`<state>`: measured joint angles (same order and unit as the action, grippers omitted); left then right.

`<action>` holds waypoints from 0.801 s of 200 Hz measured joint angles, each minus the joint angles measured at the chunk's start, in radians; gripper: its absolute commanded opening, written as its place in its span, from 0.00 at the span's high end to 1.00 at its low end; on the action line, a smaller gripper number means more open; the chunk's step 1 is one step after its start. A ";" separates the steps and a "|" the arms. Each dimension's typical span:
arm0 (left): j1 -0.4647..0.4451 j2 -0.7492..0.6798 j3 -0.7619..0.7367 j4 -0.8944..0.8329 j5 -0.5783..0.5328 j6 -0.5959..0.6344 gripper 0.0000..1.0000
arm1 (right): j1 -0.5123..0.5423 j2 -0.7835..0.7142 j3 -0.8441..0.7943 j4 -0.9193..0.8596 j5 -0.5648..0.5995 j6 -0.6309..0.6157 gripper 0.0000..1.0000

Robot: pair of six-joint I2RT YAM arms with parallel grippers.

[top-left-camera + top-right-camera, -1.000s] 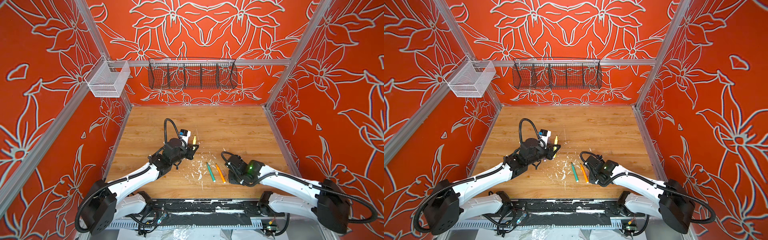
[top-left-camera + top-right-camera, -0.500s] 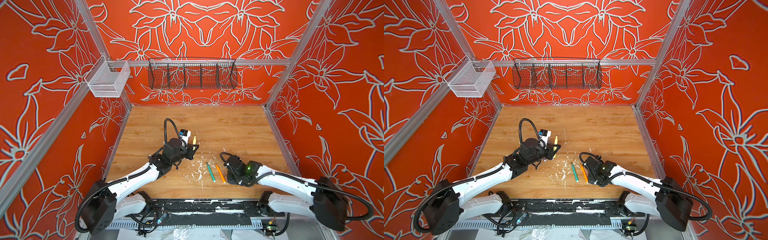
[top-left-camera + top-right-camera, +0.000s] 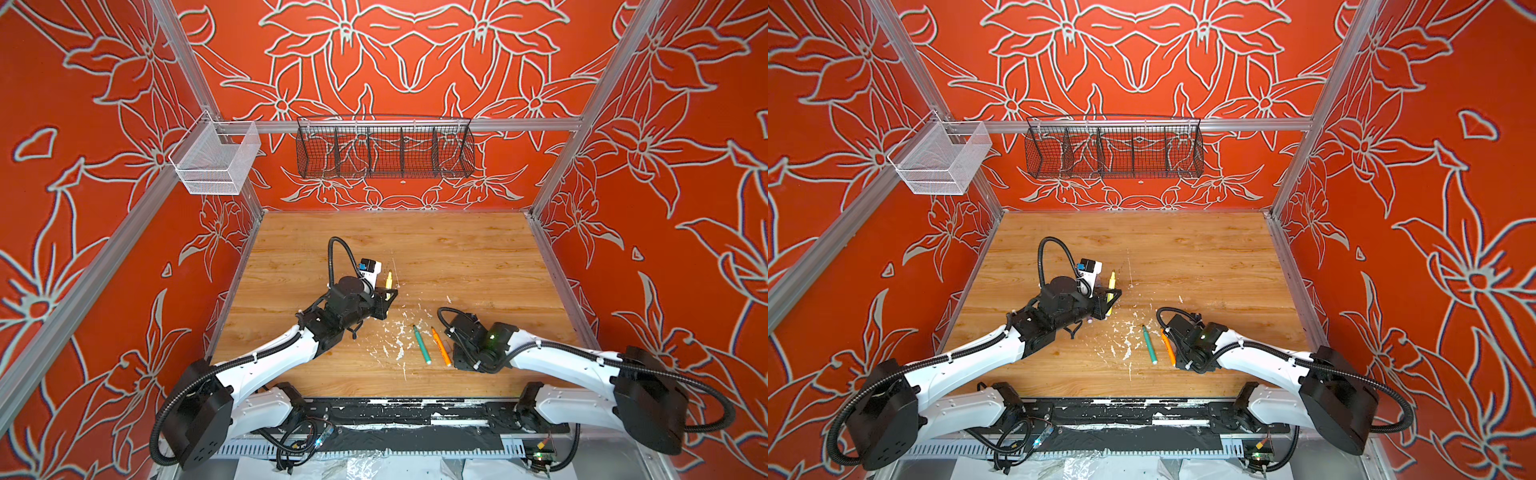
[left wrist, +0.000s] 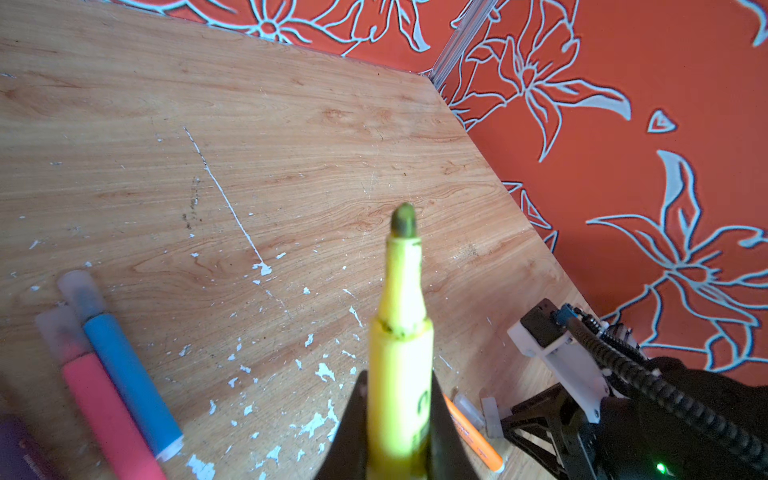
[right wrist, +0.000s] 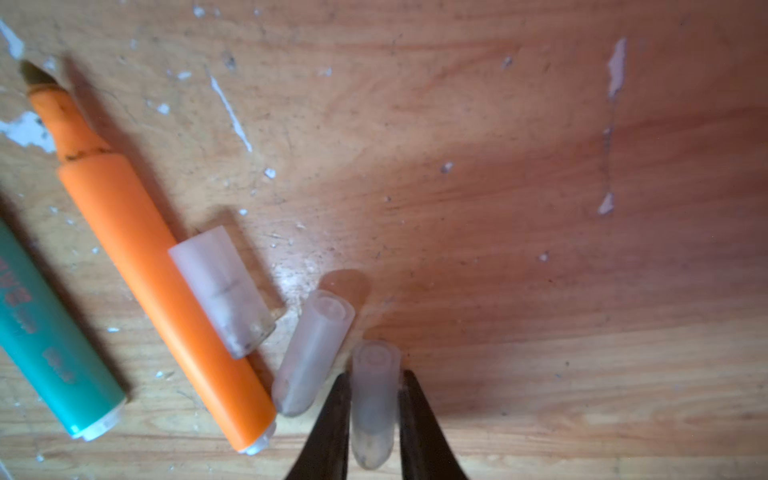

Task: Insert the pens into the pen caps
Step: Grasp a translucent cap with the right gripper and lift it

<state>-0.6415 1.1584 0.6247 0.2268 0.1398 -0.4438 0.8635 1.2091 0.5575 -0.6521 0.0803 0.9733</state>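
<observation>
L gripper (image 4: 398, 376) is clamping the yellow pen (image 4: 401, 324) by its barrel at the lower middle of the L wrist frame, w/ the bare tip pointing out. It's not shifting vs a sec ago, just waiting over the table (image 3: 457, 249). At lower left of that frame, the pink pen (image 4: 104, 411) and blue pen (image 4: 129, 374) are lying w/ caps already on. The purple pen (image 4: 16, 453) in the corner is too blurred to tell.

In both top views the green pen (image 3: 422, 345) and orange pen (image 3: 440, 347) are lying uncapped, centre-low.

R gripper (image 5: 376, 376) has been edging left toward the orange pen over the last sec. It's now pinching a loose cap (image 5: 374, 407) at the bottom middle of the R wrist frame, fingers hugging both sides. Two spare caps (image 5: 311, 353) are lying just left of it, the far one touching the orange pen.

Cap looks secured, so the next step is prob. lifting it and bringing it to the yellow tip.
</observation>
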 measured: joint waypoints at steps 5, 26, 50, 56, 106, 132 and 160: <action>0.000 0.000 0.000 0.000 0.000 0.000 1.00 | 0.000 0.003 0.002 0.002 0.000 -0.001 0.74; 0.000 0.000 0.000 0.000 0.001 0.000 1.00 | 0.002 0.019 0.010 0.001 0.006 -0.002 0.73; 0.000 0.000 0.000 0.000 0.001 0.000 1.00 | 0.003 0.044 0.024 0.003 0.013 -0.003 0.74; 0.000 0.000 0.000 0.000 0.001 0.000 1.00 | 0.003 0.050 0.027 0.005 0.017 -0.004 0.75; 0.000 0.000 0.000 0.000 0.003 -0.001 1.00 | 0.003 0.079 0.036 0.023 0.037 -0.008 0.90; 0.000 0.000 0.000 0.001 0.004 -0.003 1.00 | 0.003 0.067 0.036 0.026 0.040 -0.008 0.90; 0.000 0.000 0.000 0.002 0.005 -0.003 1.00 | 0.002 0.042 0.036 -0.003 0.048 -0.010 0.91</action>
<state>-0.6415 1.1584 0.6243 0.2283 0.1444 -0.4465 0.8658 1.2514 0.5934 -0.6548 0.1284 0.9638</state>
